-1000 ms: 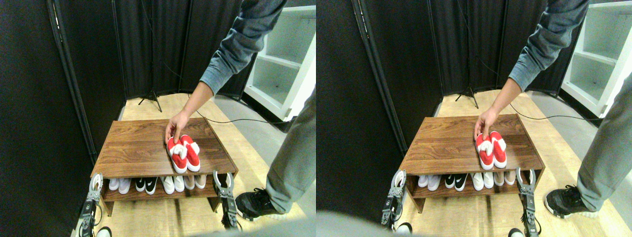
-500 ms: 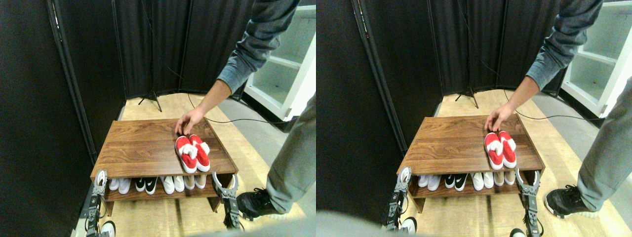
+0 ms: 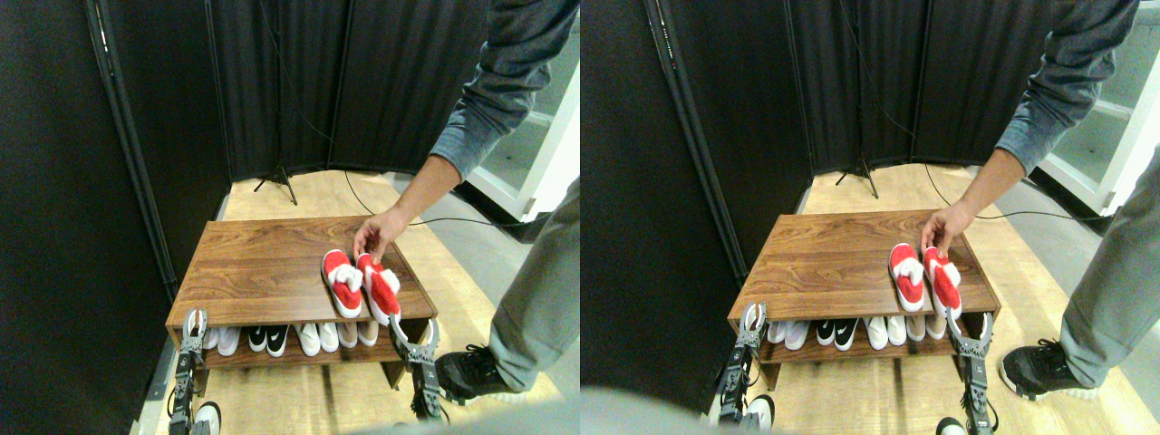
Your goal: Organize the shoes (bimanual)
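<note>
Red shoes (image 3: pixel 361 284): pair on the right part of the wooden rack's top (image 3: pixel 263 267), centre of the frame; left one flat, right one skewed, toe past the front edge.

Person's hand (image 3: pixel 374 237): on the heel of the right shoe; grey sleeve (image 3: pixel 494 91) upper right.

Left gripper (image 3: pixel 193 324): lower left, at the rack's front corner, jaws spread, holding nothing.

Right gripper (image 3: pixel 415 337): lower centre-right, jaws wide apart, empty, just under the skewed shoe's toe; contact cannot be told.

Lower shelf: row of white and black-and-white shoes (image 3: pixel 290 337).

Black curtains (image 3: pixel 290 82), wooden floor (image 3: pixel 308 195)
</note>
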